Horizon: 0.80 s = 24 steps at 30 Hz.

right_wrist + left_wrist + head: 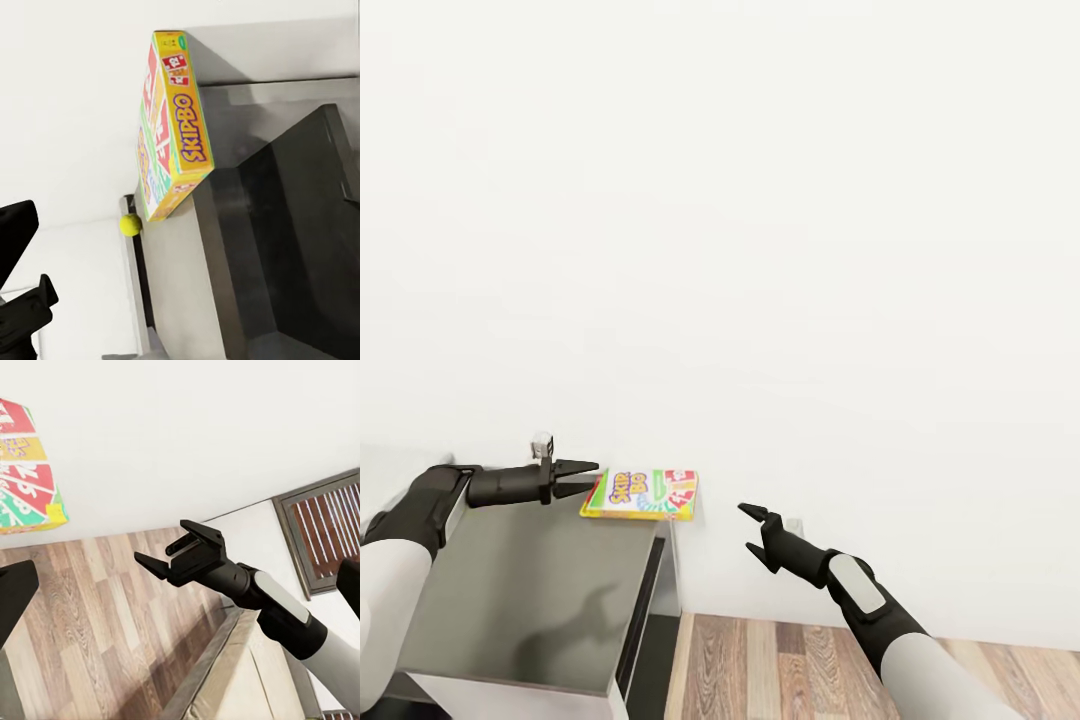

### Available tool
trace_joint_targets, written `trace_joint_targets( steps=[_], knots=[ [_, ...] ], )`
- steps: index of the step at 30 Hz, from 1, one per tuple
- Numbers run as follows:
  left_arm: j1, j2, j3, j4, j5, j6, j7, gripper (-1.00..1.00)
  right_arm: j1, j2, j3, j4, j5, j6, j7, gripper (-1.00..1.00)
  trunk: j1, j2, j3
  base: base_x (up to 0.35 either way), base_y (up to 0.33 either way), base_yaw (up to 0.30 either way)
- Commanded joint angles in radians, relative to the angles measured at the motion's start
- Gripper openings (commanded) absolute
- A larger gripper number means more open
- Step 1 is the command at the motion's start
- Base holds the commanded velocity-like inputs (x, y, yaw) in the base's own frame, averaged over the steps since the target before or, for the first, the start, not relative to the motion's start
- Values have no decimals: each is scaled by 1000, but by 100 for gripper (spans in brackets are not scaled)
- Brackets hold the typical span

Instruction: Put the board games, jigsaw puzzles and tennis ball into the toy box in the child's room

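Right gripper (758,530): nearest to the viewer, held out in the air over the wood floor (810,660), off the tabletop's right end; its jaws are spread and hold nothing.
Left gripper (582,478): reaches across the tabletop, tips just beside the board game's near-left edge; in the head view the jaws look slightly parted and empty, and contact with the box cannot be confirmed.
Tabletop (530,580): a grey surface at lower left, ending in a corner against the wall.
Board game (642,494): a flat yellow box with cartoon print, at the tabletop's far right corner against the wall; the right wrist view shows it overhanging the edge.
Tennis ball (130,224): a small yellow-green ball, seen past the box in the right wrist view; what it rests on cannot be told.
Wall (760,250): plain white, behind everything.
Step in hand: most likely lining up to pick up the board game from the tabletop.
Next move calls for: closing the left gripper squarely on the thin box edge without nudging it, since it could slide off the corner to the floor.
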Motion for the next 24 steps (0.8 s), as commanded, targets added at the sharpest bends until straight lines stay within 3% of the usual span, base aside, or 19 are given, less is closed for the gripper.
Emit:
trace_joint_targets(
  steps=[1,24],
  knots=[
    [-1,-1,4,-1,-10,11,-8,100,-1,0,1,0,-1,2,2,100,4,-8,-4,0,0,0],
    [-1,1,4,-1,-11,10,-8,100,-1,-3,4,-7,0,6,9,100,88,-162,-73,0,0,0]
  ],
)
